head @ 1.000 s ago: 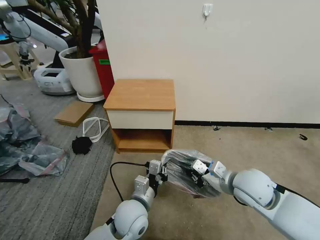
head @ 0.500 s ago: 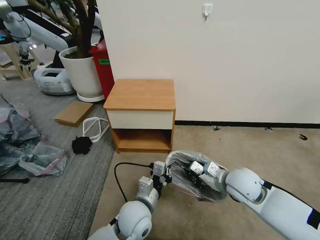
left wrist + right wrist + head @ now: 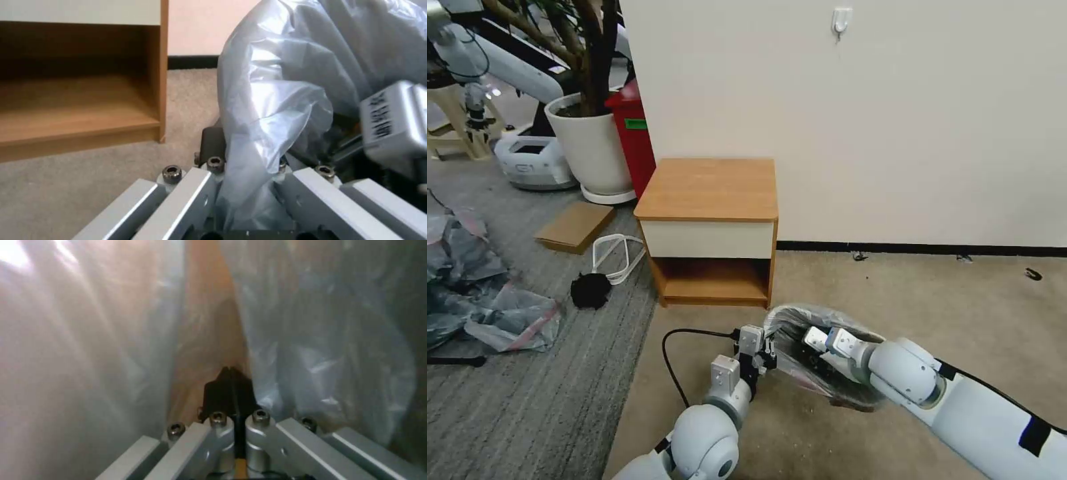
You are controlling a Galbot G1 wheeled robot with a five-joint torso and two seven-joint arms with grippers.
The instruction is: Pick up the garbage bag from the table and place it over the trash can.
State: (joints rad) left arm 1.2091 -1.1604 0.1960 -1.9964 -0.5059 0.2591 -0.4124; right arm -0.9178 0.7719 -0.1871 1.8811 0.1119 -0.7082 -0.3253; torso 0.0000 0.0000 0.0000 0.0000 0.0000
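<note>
Table stands far-centre against the wall. Near of it, low over the carpet, the bag hangs between both arms. L pincer is clamped on the bag's left edge, plastic bunched between its fingers. R pincer sits inside the bag's right side, tips pressed together w/ film draped all round.
</note>
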